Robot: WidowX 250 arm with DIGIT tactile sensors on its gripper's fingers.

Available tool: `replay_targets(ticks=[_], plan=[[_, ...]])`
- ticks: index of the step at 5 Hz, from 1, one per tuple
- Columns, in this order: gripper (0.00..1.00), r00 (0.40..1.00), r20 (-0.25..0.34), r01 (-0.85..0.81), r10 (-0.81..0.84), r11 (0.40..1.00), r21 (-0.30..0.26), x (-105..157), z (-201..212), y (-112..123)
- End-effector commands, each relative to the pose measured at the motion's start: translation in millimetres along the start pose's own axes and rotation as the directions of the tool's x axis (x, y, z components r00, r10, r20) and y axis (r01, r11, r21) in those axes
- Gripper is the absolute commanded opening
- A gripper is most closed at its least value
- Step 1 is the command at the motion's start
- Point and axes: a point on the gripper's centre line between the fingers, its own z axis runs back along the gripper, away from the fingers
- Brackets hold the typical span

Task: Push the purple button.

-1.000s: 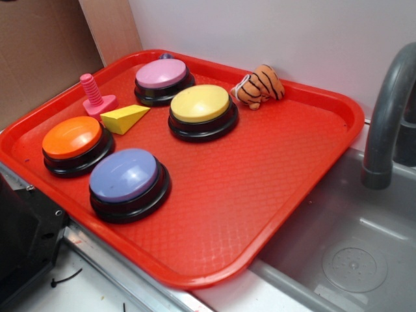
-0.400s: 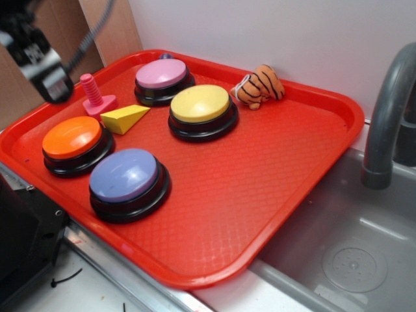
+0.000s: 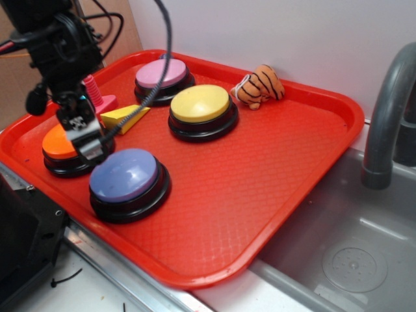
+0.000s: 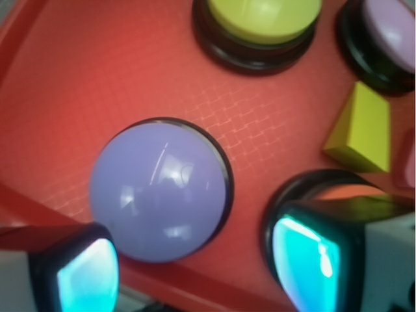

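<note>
Four buttons: all sit on red tray [image 3: 286, 188]
Tool [image 3: 86, 140]: fingers spread apart, holding nothing; pads [image 4: 88, 279] glow teal in wrist view
Purple button [image 3: 125, 175]: just ahead of and below tool tips, not touched; between the pads in wrist view
Orange button [image 3: 62, 144]: directly under tool, partly hidden
Yellow wedge [image 3: 127, 117]: just beyond tool
Yellow button [image 3: 199, 104]: farther out, past the wedge
Mauve button [image 3: 161, 73]: far corner
Tiger toy [image 3: 260, 84]: well apart, at tray's back edge

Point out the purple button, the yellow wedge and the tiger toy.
purple button [image 3: 123, 173], exterior view, middle of its dome.
yellow wedge [image 3: 123, 117], exterior view, its top face.
tiger toy [image 3: 260, 85], exterior view, its striped body.
</note>
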Motion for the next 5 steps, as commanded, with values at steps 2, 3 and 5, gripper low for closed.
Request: replay_targets(ticks=[2,3,5], plan=[[1.0,0.993,-0.098,0.069,-0.066,0.997,0.022,8.7,-39.6,-8.6],[1.0,0.993,-0.103,0.059,-0.056,0.998,0.022,9.7,-30.6,-7.2],[1.0,0.996,-0.087,-0.016,0.022,0.997,0.075,12.2,17.2,-4.7]])
